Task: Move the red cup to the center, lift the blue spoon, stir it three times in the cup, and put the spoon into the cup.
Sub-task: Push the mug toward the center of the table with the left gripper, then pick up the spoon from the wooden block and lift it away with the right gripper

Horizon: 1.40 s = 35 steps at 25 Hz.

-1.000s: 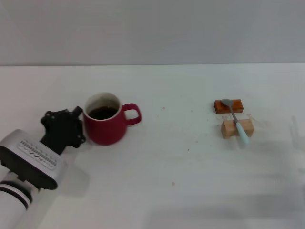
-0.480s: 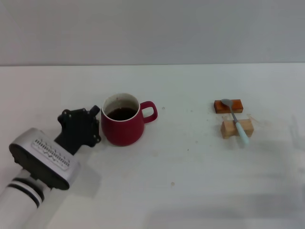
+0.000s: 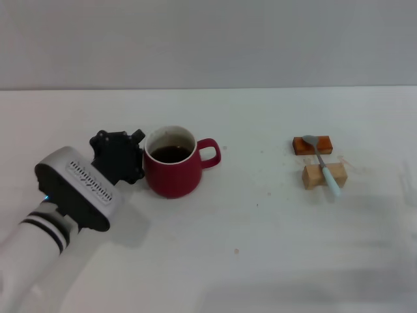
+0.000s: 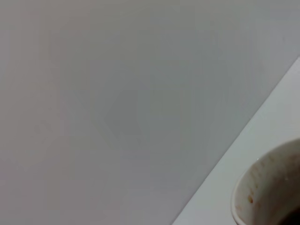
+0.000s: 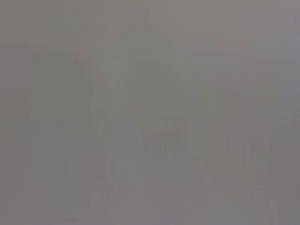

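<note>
Left end effector (image 3: 120, 158): pressed against red cup (image 3: 172, 171) on the side opposite its handle; not holding the cup; whether gripper is open or shut cannot be told. Blue spoon (image 3: 324, 167): well right of cup, across two wooden blocks (image 3: 324, 175), handle toward the robot. Right arm unseen, likely nearer.

This looks like a bare test bench in a lab rather than a home or kitchen: a plain white table (image 3: 260, 248) runs up to a blank grey wall (image 3: 208, 39), with no furnishings or appliances around. The few things on it seem staged, namely a red cup (image 3: 172, 173) of dark liquid and a blue spoon (image 3: 324, 167) propped across an orange block (image 3: 313, 145) and a tan wooden block (image 3: 324, 175). A robot arm (image 3: 71, 195) reaching over the table fits the same reading.
</note>
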Motion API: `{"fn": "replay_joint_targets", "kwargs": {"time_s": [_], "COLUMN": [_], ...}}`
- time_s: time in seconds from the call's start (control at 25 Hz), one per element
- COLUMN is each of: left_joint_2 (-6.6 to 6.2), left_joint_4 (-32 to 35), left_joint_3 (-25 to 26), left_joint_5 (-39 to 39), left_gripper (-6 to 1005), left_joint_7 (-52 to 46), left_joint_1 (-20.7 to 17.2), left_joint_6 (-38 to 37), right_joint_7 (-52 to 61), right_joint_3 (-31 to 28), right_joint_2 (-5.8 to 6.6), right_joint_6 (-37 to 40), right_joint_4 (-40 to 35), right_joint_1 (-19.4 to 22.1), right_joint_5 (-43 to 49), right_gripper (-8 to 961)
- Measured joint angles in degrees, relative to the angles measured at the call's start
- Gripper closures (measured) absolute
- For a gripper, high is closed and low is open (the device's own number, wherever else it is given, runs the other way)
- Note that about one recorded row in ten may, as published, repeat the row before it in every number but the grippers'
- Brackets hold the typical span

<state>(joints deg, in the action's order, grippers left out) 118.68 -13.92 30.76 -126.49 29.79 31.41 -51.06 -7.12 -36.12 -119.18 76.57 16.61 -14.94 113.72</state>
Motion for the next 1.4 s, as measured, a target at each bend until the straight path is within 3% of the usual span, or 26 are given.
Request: {"fn": "replay_joint_targets", "kwargs": {"time_s": [0.4, 1.0, 1.16, 1.4], "left_joint_2": [0.27, 0.42, 0.37, 0.03], "left_joint_4": [-1.7, -5.0, -5.1, -4.7], "left_joint_3": [-4.2, -5.4, -0.2, 17.3], "left_joint_5": [-0.1, 0.1, 0.5, 0.6], "left_gripper": [991, 990, 990, 986], "left_joint_7": [0.1, -0.4, -1.2, -6.9], "left_joint_1": [0.9, -0.5, -1.6, -4.8], "left_joint_6": [-0.1, -0.1, -1.3, -7.1], "right_joint_7": [0.0, 0.0, 0.0, 0.0], "right_joint_3": [0.0, 0.0, 0.1, 0.1], "right_joint_2": [0.00, 0.00, -0.05, -0.13], "right_joint_6": [0.2, -0.2, -0.3, -0.4], "right_joint_4": [0.0, 0.0, 0.0, 0.0], "right_joint_1": [0.4, -0.1, -0.2, -0.1], "right_joint_5": [0.0, 0.0, 0.0, 0.0], "right_gripper": [390, 390, 390, 390]}}
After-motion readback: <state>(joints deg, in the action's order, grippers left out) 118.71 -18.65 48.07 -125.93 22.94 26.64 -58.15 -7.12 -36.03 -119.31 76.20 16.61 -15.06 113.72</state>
